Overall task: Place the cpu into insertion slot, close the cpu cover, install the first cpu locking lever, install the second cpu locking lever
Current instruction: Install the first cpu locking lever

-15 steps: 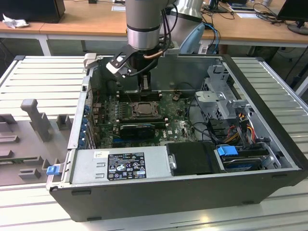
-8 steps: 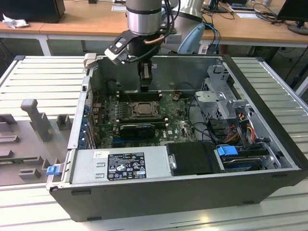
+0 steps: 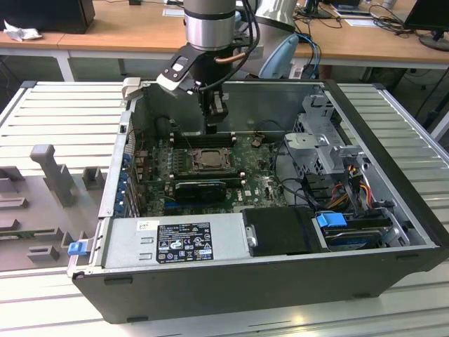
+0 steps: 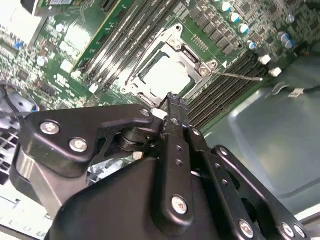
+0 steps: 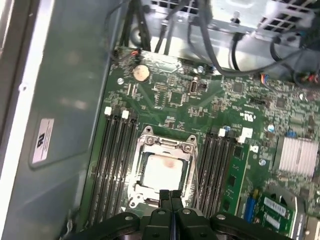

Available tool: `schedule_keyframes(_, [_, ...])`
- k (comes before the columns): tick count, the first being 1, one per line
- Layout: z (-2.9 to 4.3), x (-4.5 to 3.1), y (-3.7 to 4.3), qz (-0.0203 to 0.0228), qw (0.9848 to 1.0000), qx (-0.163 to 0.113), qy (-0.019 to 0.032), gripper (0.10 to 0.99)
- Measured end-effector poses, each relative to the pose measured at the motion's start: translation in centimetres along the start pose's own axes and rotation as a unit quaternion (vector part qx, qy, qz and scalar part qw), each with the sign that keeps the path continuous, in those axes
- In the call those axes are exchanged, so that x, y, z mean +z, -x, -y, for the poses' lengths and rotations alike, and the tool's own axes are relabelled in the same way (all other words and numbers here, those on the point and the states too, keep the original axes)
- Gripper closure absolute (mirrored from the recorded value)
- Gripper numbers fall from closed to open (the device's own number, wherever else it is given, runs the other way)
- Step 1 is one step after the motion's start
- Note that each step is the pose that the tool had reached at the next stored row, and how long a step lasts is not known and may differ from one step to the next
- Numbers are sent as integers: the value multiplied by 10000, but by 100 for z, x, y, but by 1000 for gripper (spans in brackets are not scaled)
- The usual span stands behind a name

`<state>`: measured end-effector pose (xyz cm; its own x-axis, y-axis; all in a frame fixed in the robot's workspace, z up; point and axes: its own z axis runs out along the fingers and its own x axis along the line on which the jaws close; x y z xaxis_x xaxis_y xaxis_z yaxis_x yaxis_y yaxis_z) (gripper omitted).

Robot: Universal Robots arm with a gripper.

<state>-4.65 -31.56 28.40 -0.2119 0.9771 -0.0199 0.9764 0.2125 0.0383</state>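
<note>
An open computer case [image 3: 280, 281] lies on the ribbed tabletop [image 3: 63, 105], with its green motherboard [image 5: 170, 95] against the case floor. The gripper [image 5: 170, 192] hangs over the board beside the insertion slot [image 5: 166, 141], fingers pressed together and holding nothing. The cpu cover [image 5: 191, 172] lies flat, framing the seated cpu [image 5: 162, 172]. A thin lever [image 4: 240, 76] juts from the slot's corner across the memory slots [image 4: 220, 82].

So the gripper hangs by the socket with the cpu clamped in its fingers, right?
Not quite. The gripper does hang by the insertion slot, but it is shut on nothing. The cpu lies in the slot, as the first wrist view shows.
</note>
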Motion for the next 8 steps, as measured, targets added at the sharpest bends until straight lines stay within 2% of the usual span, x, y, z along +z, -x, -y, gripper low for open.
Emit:
schedule_keyframes(5, [1,0,0,3,9990,-457,5,980])
schedule_keyframes(8, [6,0,-1,1,9986,-527,9,980])
